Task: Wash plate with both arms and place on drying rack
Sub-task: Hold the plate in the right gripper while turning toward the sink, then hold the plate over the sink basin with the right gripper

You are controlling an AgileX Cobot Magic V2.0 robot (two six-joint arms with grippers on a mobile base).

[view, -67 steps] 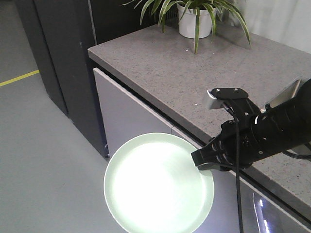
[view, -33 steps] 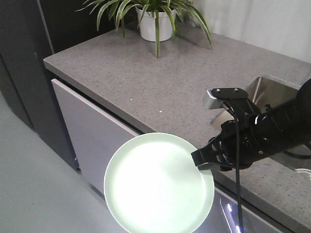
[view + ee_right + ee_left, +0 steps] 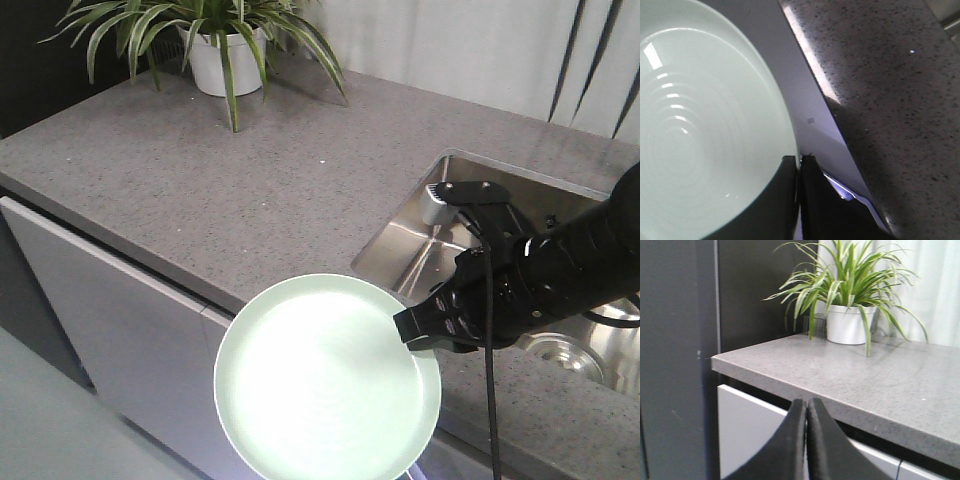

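The pale mint-green plate (image 3: 325,378) hangs in the air in front of the counter's front edge, held by its right rim. My right gripper (image 3: 408,334) is shut on that rim; in the right wrist view the plate (image 3: 700,120) fills the left side and the gripper (image 3: 799,161) pinches its edge. My left gripper (image 3: 806,404) is shut with nothing between its fingers, and it faces the counter from the left at counter height. The drying rack is out of view.
A grey speckled counter (image 3: 200,190) runs across the front view, with white cabinet fronts (image 3: 100,320) below. A steel sink basin (image 3: 470,235) lies at the right. A potted plant (image 3: 225,55) stands at the back left, also in the left wrist view as the plant (image 3: 850,322).
The whole view has swung along the counter: plant and counter slid left, and the sink basin came into sight. The plate and right gripper kept their place in the frame.
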